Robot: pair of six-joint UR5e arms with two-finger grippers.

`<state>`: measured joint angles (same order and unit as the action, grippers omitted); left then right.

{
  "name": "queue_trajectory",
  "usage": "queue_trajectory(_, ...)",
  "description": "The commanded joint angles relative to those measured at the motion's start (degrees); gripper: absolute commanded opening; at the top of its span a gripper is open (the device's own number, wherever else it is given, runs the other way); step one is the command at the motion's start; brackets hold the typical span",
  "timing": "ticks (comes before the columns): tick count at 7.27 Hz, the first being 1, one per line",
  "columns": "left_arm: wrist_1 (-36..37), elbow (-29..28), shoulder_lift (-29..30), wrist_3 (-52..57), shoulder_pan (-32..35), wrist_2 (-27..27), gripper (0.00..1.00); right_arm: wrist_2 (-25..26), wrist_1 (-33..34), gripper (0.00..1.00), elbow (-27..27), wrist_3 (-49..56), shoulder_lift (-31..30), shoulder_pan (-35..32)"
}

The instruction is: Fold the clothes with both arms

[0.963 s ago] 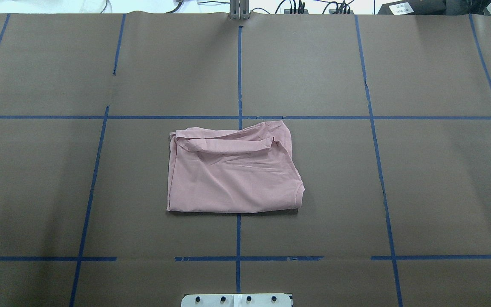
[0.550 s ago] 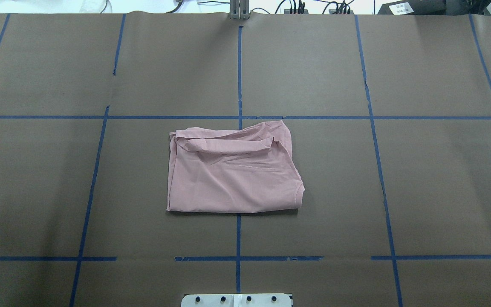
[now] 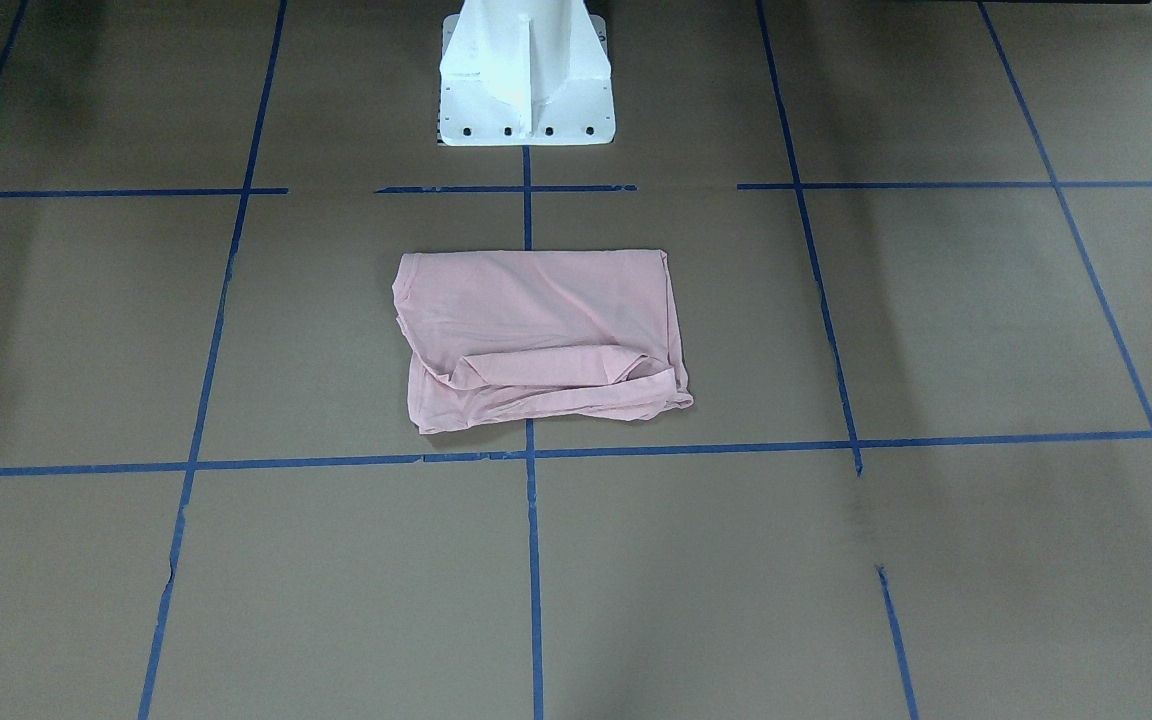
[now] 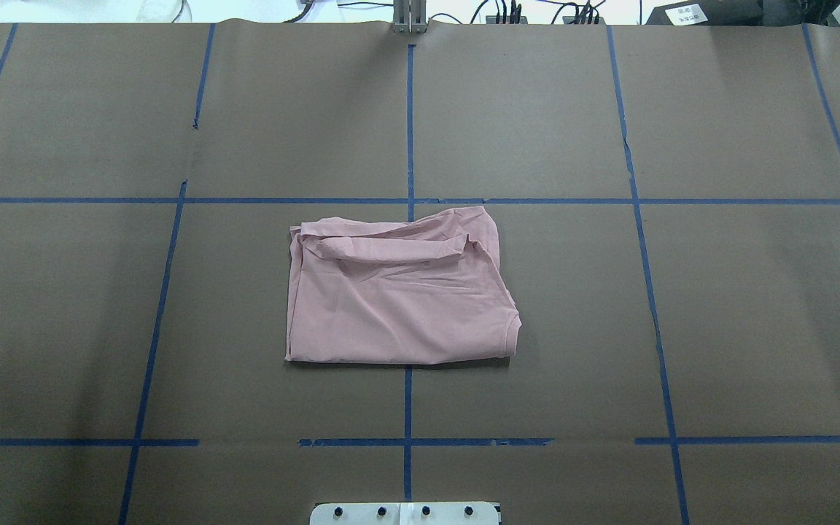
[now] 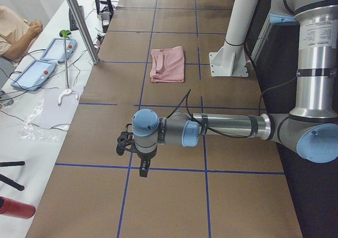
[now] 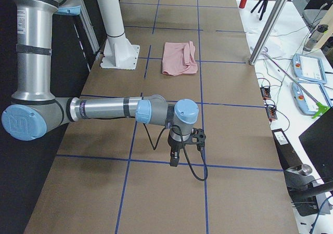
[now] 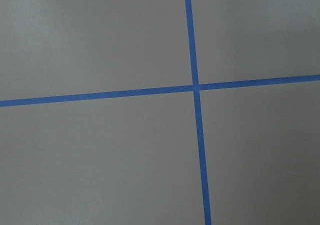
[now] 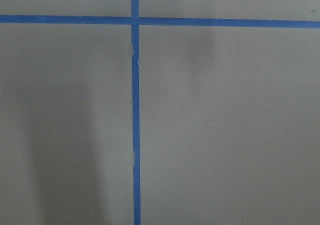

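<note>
Pink T-shirt (image 4: 398, 306) lies folded on the brown table (image 4: 755, 306) near the white pedestal (image 3: 526, 90), while my left gripper (image 5: 142, 169) and right gripper (image 6: 173, 158) hang well away, and I cannot tell whether either is spread.

My left arm (image 5: 227, 126) and right arm (image 6: 104, 109) are 2 smooth grey metal tubes with a soft sheen, and their joint caps (image 5: 145, 122) are glossy light blue plastic. The T-shirt (image 4: 398, 299) is thin, matt pink cloth, creased. The brown paper (image 4: 755, 328) is matt, the blue tape (image 4: 410, 124) smooth.
</note>
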<state>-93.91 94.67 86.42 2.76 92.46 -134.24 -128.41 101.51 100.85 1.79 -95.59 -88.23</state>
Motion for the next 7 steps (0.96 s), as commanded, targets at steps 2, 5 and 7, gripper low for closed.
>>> queue_trajectory(2, 0.13, -0.28, -0.47, -0.21, 0.0, 0.21, 1.0, 0.0, -0.09, 1.0, 0.49, -0.03, 0.23, -0.01)
queue_trajectory(5, 0.13, -0.45, -1.34, -0.21, 0.0, 0.3, 1.0, -0.18, -0.26, 1.0, 0.84, -0.03, 0.32, 0.08)
queue_trajectory(7, 0.13, -0.19, -2.31, -0.21, 0.0, 0.3, 1.0, -0.26, -0.26, 1.0, 0.84, -0.03, 0.32, 0.08)
